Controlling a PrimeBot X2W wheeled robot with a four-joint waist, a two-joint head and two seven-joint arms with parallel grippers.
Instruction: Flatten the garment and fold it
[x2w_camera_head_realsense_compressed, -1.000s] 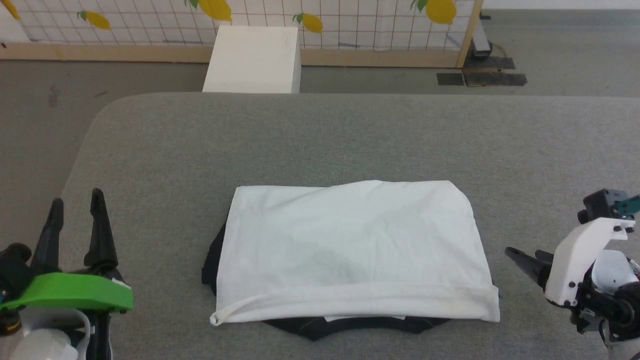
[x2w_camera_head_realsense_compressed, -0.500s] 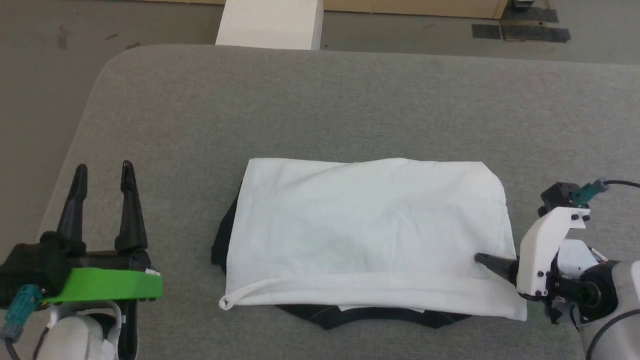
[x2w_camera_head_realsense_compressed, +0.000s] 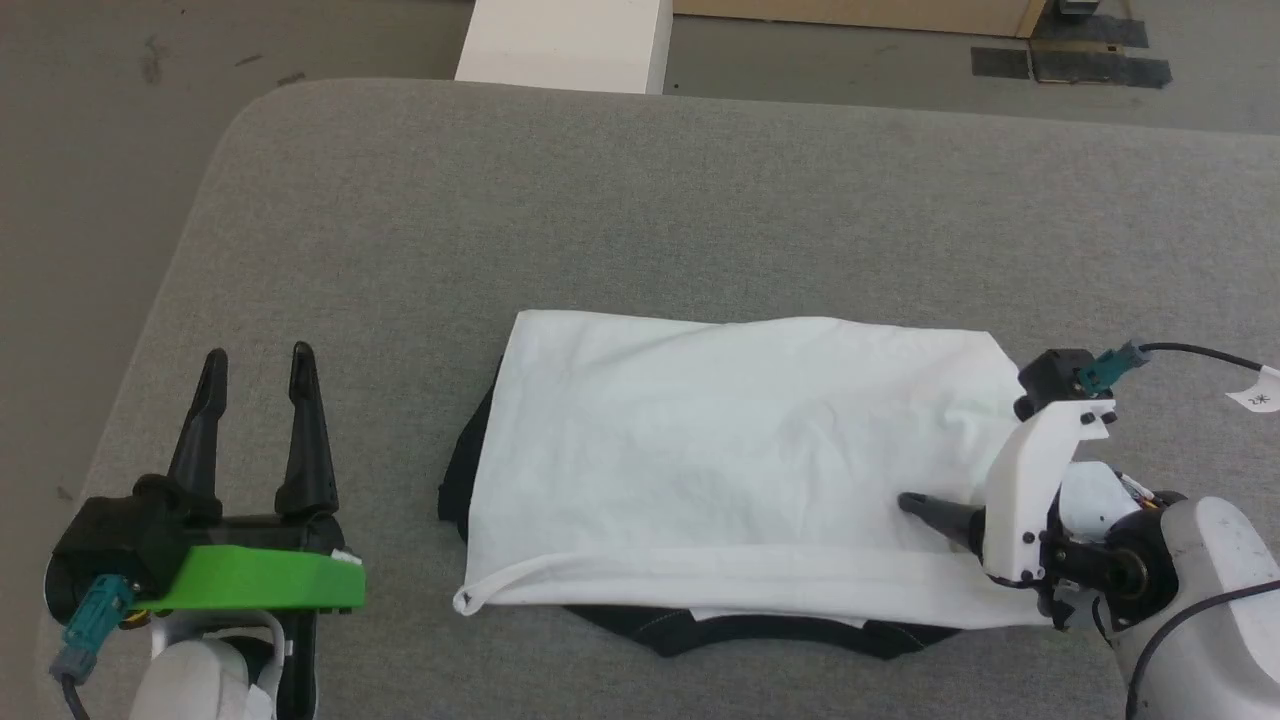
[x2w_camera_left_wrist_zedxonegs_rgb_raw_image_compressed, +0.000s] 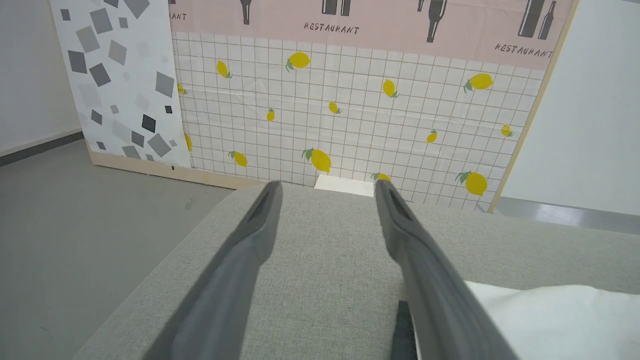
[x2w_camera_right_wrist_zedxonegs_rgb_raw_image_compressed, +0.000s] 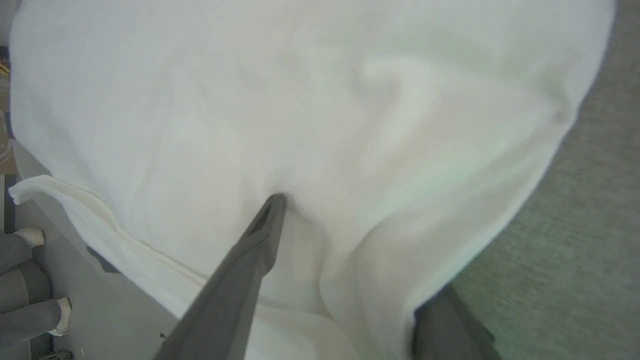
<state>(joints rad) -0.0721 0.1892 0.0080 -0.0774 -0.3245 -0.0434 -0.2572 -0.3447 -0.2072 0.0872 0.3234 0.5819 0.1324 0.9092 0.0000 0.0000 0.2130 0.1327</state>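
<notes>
The garment (x2w_camera_head_realsense_compressed: 740, 460) lies folded into a wide white rectangle on the grey table (x2w_camera_head_realsense_compressed: 640, 200). Its black collar (x2w_camera_head_realsense_compressed: 740, 632) peeks out at the near edge and a black sleeve (x2w_camera_head_realsense_compressed: 460, 490) at the left. My right gripper (x2w_camera_head_realsense_compressed: 915, 510) is open and straddles the garment's right edge. In the right wrist view one finger (x2w_camera_right_wrist_zedxonegs_rgb_raw_image_compressed: 250, 250) rests on top of the white cloth (x2w_camera_right_wrist_zedxonegs_rgb_raw_image_compressed: 320, 100) while the other sits under the edge. My left gripper (x2w_camera_head_realsense_compressed: 258, 355) stands open and empty to the left of the garment, fingers (x2w_camera_left_wrist_zedxonegs_rgb_raw_image_compressed: 240, 260) pointing across the table.
A white box (x2w_camera_head_realsense_compressed: 565, 45) stands on the floor beyond the table's far edge, and dark mats (x2w_camera_head_realsense_compressed: 1070, 65) lie at the far right. The table's rounded corner is at the far left. A lemon-patterned panel (x2w_camera_left_wrist_zedxonegs_rgb_raw_image_compressed: 350, 110) closes off the back. A person's feet (x2w_camera_right_wrist_zedxonegs_rgb_raw_image_compressed: 30, 235) show beside the table.
The head camera has tilted down. My right gripper has moved left from beside the garment onto its right edge, one finger over the cloth. The left gripper stays open.
</notes>
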